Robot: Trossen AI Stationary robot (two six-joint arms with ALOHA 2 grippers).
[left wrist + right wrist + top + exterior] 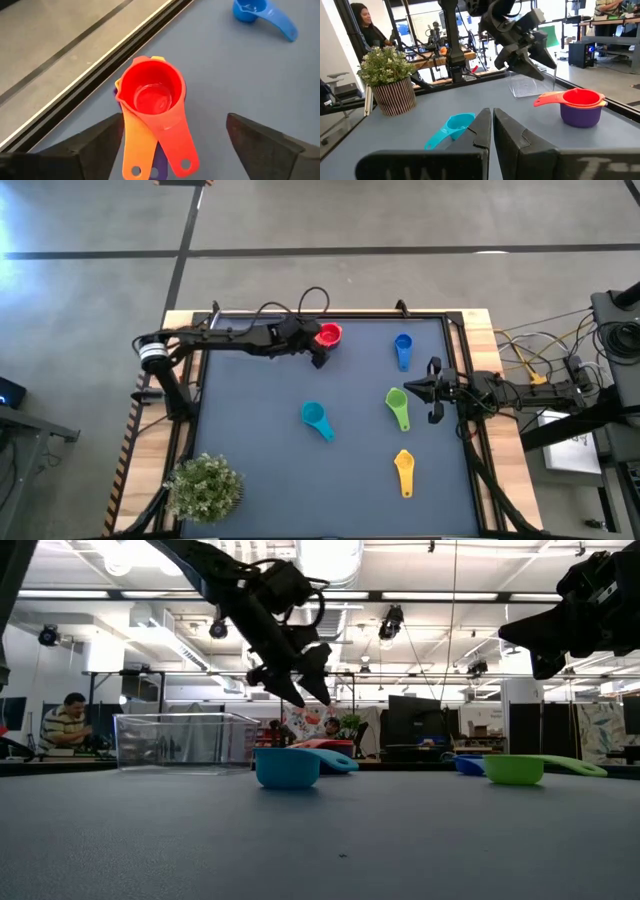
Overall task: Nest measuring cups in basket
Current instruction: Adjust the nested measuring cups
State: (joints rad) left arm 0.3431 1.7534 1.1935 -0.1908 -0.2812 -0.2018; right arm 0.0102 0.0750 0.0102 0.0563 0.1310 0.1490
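Note:
A stack of nested measuring cups [152,95], red inside orange inside purple, stands on its base on the blue mat at the far middle [328,335]. My left gripper [173,117] hangs open just above it, one finger on either side of the handles, touching nothing. Teal [316,420], green [397,408], blue [403,350] and yellow [403,472] cups lie singly on the mat. The clear basket [185,740] stands on the table, beyond the stack in the right wrist view [527,87]. My right gripper [412,388] waits shut at the right edge, near the green cup.
A small bushy plant in a striped pot [205,485] stands at the near left corner. A raised frame [330,316] borders the mat's far edge just behind the stack. People sit at desks in the room beyond the table.

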